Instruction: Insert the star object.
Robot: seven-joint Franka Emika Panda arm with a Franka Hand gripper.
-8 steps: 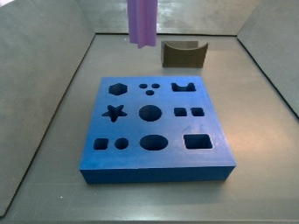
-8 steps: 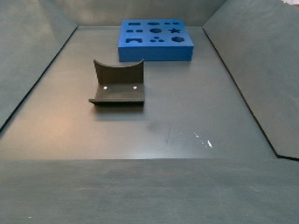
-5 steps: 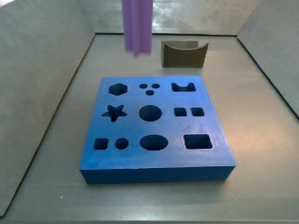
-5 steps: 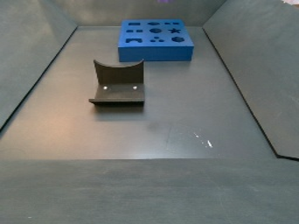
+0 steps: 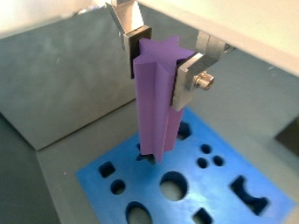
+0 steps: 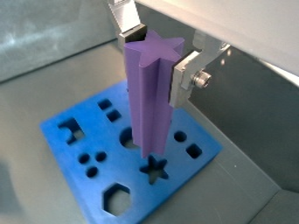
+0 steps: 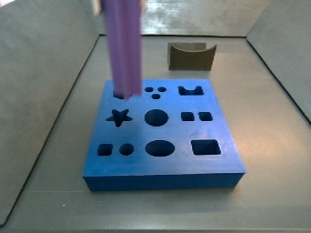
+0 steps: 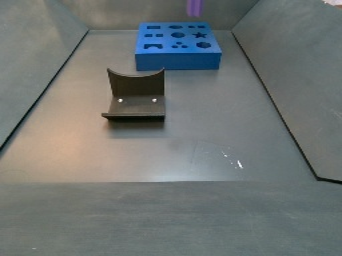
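The tool is clamped on the top of the star, holding it upright above the blue block. In both wrist views its lower end hangs over the star-shaped hole. In a side view the notched block sits behind on the tabletop.

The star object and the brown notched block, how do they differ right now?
The star object is purple, long and slender with ridged sides; the notched block is brown-grey, squat and wide with a curved cutout. The star object hangs upright in the gripper above the blue block; the notched block rests on the floor, apart from the blue block, untouched. Neither is inserted yet.
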